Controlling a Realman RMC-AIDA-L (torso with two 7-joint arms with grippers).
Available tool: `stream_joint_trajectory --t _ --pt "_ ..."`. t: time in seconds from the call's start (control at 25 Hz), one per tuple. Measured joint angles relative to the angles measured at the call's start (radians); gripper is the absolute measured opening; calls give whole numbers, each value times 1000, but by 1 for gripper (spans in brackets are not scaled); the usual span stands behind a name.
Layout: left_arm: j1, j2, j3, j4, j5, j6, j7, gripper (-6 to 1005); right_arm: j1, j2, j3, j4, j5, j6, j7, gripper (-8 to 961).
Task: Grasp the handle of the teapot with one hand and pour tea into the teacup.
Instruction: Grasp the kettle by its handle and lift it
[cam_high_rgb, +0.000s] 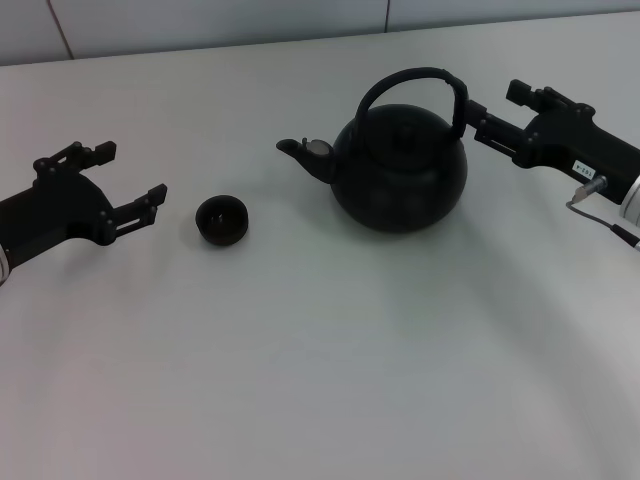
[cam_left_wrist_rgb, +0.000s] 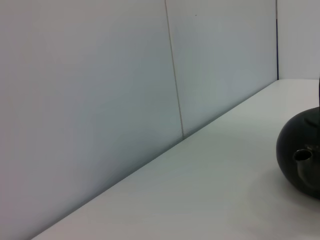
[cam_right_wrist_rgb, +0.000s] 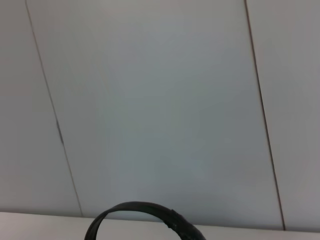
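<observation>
Table (cam_high_rgb: 320, 380) holds the teapot (cam_high_rgb: 400, 165), just ahead of the right gripper (cam_high_rgb: 478, 112), jaws spread, holding nothing, nearly at the handle (cam_high_rgb: 412, 78). Centre the hoop before closing. Cup (cam_high_rgb: 221, 220) beyond the spout; left gripper (cam_high_rgb: 130, 185) idle, spread.

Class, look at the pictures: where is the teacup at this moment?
In the head view the teacup sits on the white table, left of centre, between the left tool and the teapot, just beyond its spout.
</observation>
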Motion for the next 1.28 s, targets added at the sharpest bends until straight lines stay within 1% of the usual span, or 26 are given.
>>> stream_joint_trajectory --t 0.32,0.68,1.0,1.28 --pt "-4 0 3 5 0 -7 2 809 67 -5 27 89 1 16 2 652" --pt "-6 0 2 5 0 -8 2 808 92 -6 24 96 1 45 8 649" --pt "-8 0 2 0 0 -8 9 808 140 -6 23 145 1 71 4 646" --pt "-11 -1 4 -1 0 -8 17 808 153 -6 19 148 1 71 3 644"
